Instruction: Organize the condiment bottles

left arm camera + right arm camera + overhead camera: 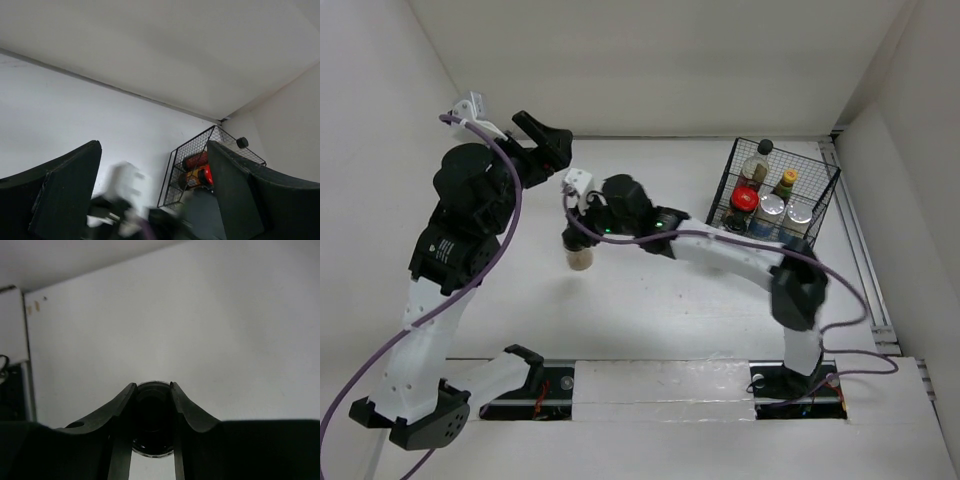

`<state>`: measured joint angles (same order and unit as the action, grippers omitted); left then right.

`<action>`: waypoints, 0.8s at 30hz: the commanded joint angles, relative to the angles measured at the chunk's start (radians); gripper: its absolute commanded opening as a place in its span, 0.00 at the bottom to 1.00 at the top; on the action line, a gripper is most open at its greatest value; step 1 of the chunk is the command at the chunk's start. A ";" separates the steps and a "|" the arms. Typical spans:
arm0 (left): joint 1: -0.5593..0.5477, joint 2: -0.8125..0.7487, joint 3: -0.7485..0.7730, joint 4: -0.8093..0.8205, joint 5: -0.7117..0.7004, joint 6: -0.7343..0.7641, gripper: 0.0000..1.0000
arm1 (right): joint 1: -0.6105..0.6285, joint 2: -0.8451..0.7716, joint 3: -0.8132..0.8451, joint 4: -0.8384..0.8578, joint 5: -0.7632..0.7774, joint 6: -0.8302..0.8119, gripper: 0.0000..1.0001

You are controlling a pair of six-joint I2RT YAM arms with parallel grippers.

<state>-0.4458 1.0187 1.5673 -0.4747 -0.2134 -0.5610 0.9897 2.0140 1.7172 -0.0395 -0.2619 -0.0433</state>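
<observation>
Black-capped pale jar (152, 425) is gripped by the right gripper (152, 387): its dark cap is pinched between the two fingers (119, 407), one touching each side, with the fingertips about level with the cap's far rim. Jar body hangs upright below the fingers, over the white table (650, 320); contact with the table cannot be told. Jar label is too small to read. Left gripper (154, 150) is held spread wide, nothing between its fingers. Black wire rack (828, 205) is seen well apart from both grippers, right of the right fingers. Inside it: black-capped tall bottle (761, 152), yellow-capped bottle (786, 182), red-lidded jar (745, 198), two silver-capped shakers (772, 206). Their labels are not legible.
</observation>
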 commanded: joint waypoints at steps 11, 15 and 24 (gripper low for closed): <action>-0.047 0.221 0.020 0.165 0.115 0.033 1.00 | -0.108 -1.059 -0.484 -0.300 0.403 0.098 0.04; -0.047 0.285 0.020 0.186 0.167 0.024 1.00 | -0.198 -1.219 -0.498 -0.499 0.532 0.140 0.04; -0.047 0.357 -0.012 0.188 0.218 0.042 1.00 | -0.430 -1.261 -0.561 -0.586 0.601 0.131 0.04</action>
<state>-0.4915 1.3796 1.5749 -0.3313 -0.0319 -0.5316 0.6029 0.7582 1.1572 -0.6239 0.2886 0.0734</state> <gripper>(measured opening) 0.993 0.356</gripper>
